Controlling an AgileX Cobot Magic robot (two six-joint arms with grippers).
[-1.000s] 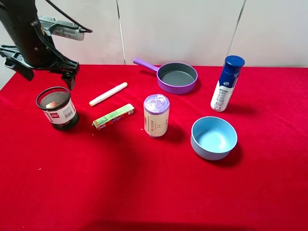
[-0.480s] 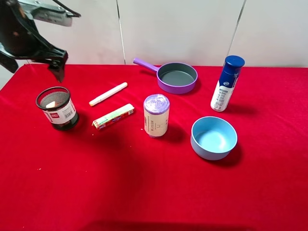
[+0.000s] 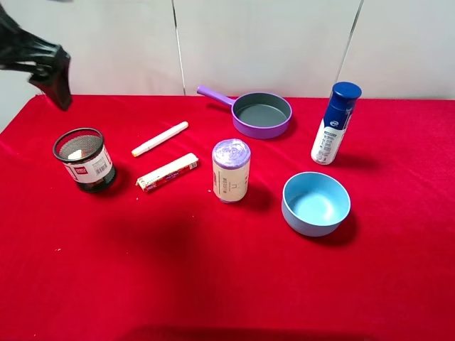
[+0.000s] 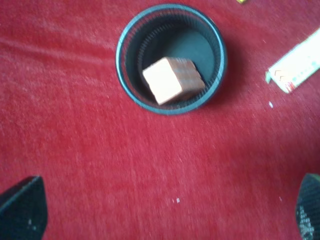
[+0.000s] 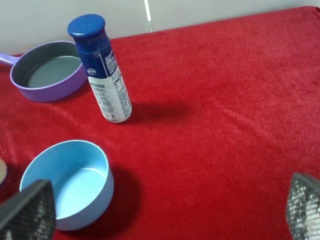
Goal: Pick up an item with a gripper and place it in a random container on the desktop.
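Observation:
The cream-white block (image 4: pixel 172 80) with pinkish edges lies tilted inside the black wire-mesh cup (image 4: pixel 118 56). In the exterior high view the cup (image 3: pixel 91 170) stands at the left of the red table, with the block (image 3: pixel 75 153) faintly visible inside. My left gripper (image 3: pixel 51 77) is raised at the far upper left, well behind and above the cup. In the left wrist view it (image 4: pixel 165 212) is wide open and empty. My right gripper (image 5: pixel 165 207) is open and empty above the table's right side, and is out of the exterior high view.
A white marker (image 3: pixel 160 138) and a printed stick-pack (image 3: pixel 168 172) lie right of the cup. A lidded can (image 3: pixel 231 170) stands mid-table. A purple pan (image 3: pixel 262 114), a blue-capped bottle (image 3: pixel 335 123) and a light blue bowl (image 3: pixel 316 203) are to the right.
My left arm has risen and drawn back to the upper left, away from the cup. The block stays in the cup. Nothing else has moved.

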